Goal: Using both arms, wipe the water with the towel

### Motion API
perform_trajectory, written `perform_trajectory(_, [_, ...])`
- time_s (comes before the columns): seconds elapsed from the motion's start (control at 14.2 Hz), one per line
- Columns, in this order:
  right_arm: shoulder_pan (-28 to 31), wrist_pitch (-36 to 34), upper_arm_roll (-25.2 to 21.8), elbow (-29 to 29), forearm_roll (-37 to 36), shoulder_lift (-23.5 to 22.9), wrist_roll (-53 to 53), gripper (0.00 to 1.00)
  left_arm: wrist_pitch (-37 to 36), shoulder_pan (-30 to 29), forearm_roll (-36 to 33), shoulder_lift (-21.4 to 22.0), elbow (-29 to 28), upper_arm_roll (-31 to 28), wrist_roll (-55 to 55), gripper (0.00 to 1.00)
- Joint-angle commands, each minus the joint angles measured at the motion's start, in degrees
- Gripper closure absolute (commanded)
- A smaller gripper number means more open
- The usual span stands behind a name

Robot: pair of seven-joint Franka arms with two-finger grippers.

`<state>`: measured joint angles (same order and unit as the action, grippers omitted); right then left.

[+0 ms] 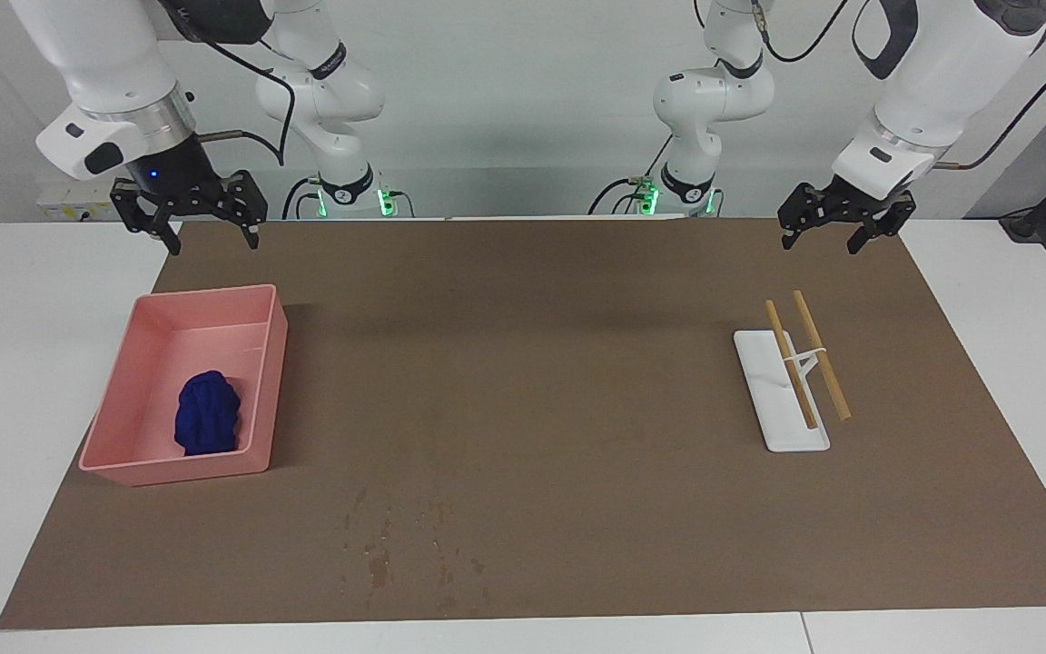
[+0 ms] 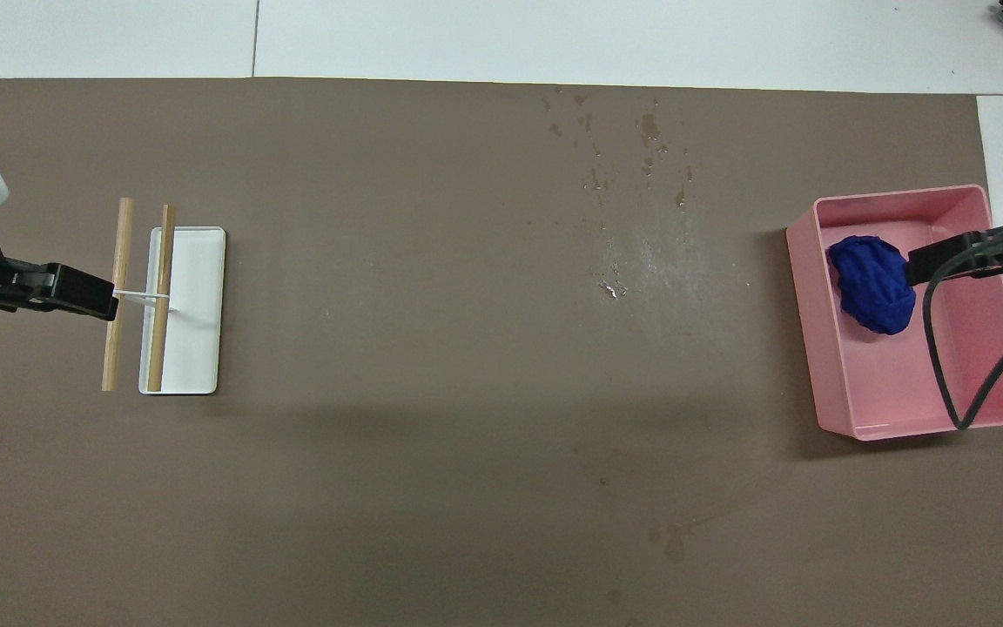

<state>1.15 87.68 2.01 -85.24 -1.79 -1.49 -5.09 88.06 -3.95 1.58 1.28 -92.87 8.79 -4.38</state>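
Brown rectangular mat (image 1: 559,381): laid over the white table (image 1: 24,363); most of both frames is filled by it.

Two glossy white jointed robot arms: seen along the top of the facing view. The right arm (image 1: 105,73) is placed at upper left, the left arm (image 1: 932,82) at upper right.

Pink rectangular plastic bin (image 1: 137,468): set at mid left of the facing view, mid right of the overhead view (image 2: 919,427).

White flat rectangular tray (image 1: 773,418): found at mid right of the facing view; two light wooden sticks (image 1: 823,359) are carried across it on a thin white wire stand.

Dark blue crumpled cloth towel (image 1: 207,413): lodged inside the pink bin, toward its lower end in the facing view (image 2: 871,283).

Black two-finger right gripper (image 1: 207,241): hung at upper left of the facing view, above the mat edge over the bin's upper end; fingers are spread wide, nothing is held.

Black two-finger left gripper (image 1: 821,242): hung at upper right of the facing view, above the mat's upper edge; fingers are spread wide, nothing is held.

Water (image 2: 641,252): a faint pale wet patch is noted at upper centre-right of the overhead view, between the tray and the bin and closer to the bin; small dark spots (image 1: 378,568) are scattered at lower centre of the facing view.
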Motion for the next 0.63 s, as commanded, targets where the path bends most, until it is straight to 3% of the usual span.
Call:
perform_trajectory(0.0, [0.5,-0.1,0.6,-1.1,1.0,1.1,1.5,0.0,0.5,0.6,0.7,1.3,-1.3,-0.8,-0.8,0.0])
perform_trajectory(0.56, [1.0,0.1,0.5,-1.1,2.7,1.1,3.8,0.0,0.5,0.6,0.7,1.3,-1.3,-0.8,-0.8,0.0])
